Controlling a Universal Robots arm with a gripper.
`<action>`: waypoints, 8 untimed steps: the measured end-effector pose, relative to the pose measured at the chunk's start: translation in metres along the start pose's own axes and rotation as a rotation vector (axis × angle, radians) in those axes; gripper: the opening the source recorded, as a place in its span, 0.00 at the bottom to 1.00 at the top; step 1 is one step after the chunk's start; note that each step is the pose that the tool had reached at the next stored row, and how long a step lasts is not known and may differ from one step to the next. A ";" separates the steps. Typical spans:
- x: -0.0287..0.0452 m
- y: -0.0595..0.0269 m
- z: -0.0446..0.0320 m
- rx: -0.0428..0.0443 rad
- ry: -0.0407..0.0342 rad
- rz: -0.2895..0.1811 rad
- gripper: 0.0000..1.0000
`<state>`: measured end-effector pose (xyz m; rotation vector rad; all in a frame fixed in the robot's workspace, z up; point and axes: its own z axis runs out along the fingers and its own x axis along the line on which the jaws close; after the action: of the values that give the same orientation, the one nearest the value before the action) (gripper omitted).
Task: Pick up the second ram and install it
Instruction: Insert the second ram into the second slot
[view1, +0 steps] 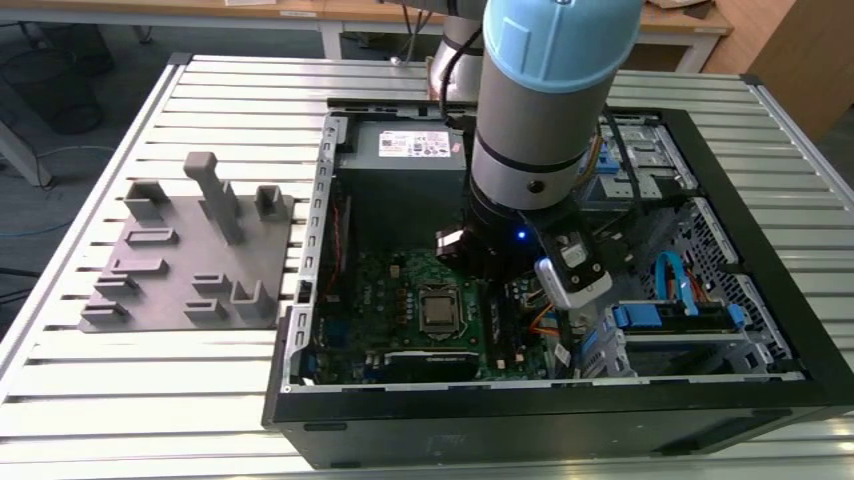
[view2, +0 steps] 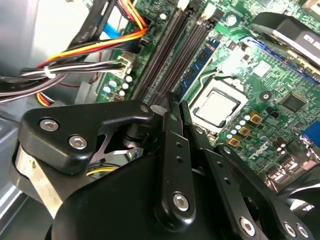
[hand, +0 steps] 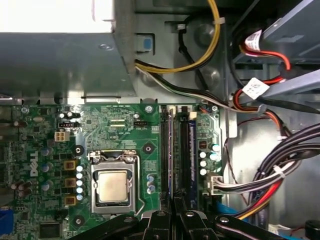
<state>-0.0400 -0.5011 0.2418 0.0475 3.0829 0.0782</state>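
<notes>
The exterior view looks down from high up and some way off onto the slatted tabletop (view1: 160, 400) and the open computer case (view1: 534, 425). Both wrist views sit close inside the case: the first faces the motherboard (hand: 125, 130) squarely, the second slants across it, and both show the processor socket (hand: 113, 186) and memory slots (view2: 170, 60).

The black gripper (view2: 172, 107) fills the lower half of the frame, its two fingers pressed close together and pointing up at the slots (view2: 172, 47). A blue-green ram (view2: 200, 60) stands on edge in the slot just right of the fingertips. Right of centre sits the silver socket (view2: 220, 105) on the green motherboard (view2: 270, 85). A bundle of cables (view2: 90, 55) crosses the upper left.
</notes>
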 end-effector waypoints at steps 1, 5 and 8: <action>0.0012 -0.0001 0.0005 0.0000 0.0000 0.000 0.14; 0.0051 -0.0003 0.0020 0.0004 0.0000 0.000 0.14; 0.0071 -0.0004 0.0033 0.0009 0.0000 0.000 0.14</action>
<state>-0.0469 -0.5011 0.2381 0.0475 3.0829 0.0768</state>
